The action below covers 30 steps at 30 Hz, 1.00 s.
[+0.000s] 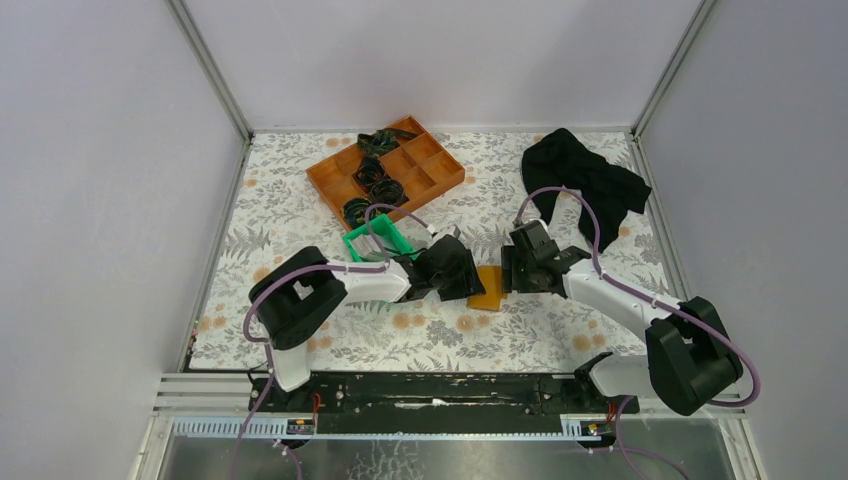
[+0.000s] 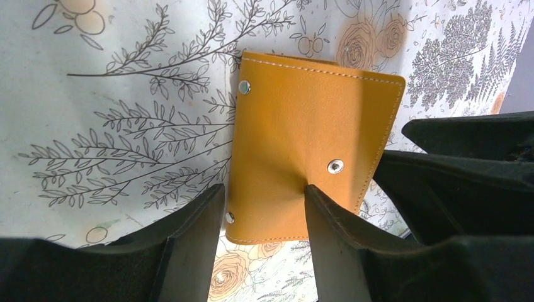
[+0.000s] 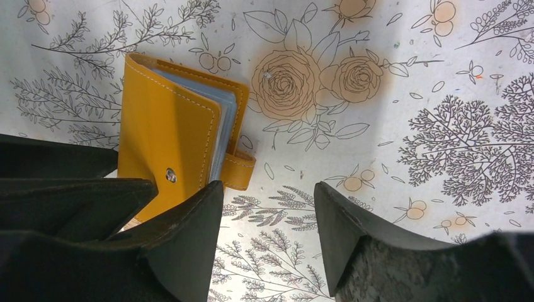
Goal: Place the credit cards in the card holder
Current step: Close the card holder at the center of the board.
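The card holder is a small orange wallet lying on the flowered cloth between both arms. In the left wrist view its cover faces up with metal snaps showing. My left gripper straddles its near corner with the jaws apart. One finger dents the cover and the other stands at the riveted edge. In the right wrist view the card holder gapes a little, showing pale blue-grey sleeves and its snap tab. My right gripper is open over bare cloth just beside that tab. The credit cards are out of view.
A green bin stands just behind my left gripper. The large orange compartment tray with black items sits at the back. A black cloth lies at the back right. My right gripper is close against the wallet's right side.
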Each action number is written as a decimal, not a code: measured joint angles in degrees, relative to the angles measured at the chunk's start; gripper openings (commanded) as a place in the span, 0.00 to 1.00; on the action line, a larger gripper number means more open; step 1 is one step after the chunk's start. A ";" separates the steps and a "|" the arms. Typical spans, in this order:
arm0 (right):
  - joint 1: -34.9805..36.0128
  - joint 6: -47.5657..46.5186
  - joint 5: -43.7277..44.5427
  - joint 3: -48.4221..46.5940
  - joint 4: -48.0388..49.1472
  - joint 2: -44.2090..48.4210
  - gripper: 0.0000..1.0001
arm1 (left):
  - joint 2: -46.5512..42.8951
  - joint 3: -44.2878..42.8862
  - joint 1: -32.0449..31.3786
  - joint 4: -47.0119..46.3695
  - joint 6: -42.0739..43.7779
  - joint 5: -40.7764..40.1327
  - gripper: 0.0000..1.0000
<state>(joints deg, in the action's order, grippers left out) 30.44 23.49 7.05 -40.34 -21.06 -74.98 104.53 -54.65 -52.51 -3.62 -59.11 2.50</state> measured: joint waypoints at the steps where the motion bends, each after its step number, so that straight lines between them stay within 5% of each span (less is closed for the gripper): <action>1: 0.00 -0.17 0.00 0.00 -0.13 0.00 0.62 | 0.20 -0.26 0.00 0.13 0.04 0.02 0.57; 30: 3.54 -4.17 1.53 -5.49 -3.96 -5.88 0.63 | 1.14 -3.82 0.85 7.28 1.57 0.35 0.57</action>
<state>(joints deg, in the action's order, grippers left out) 33.98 19.31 8.58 -45.82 -25.02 -80.86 105.67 -58.48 -51.66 3.66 -57.54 2.85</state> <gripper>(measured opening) 0.623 0.567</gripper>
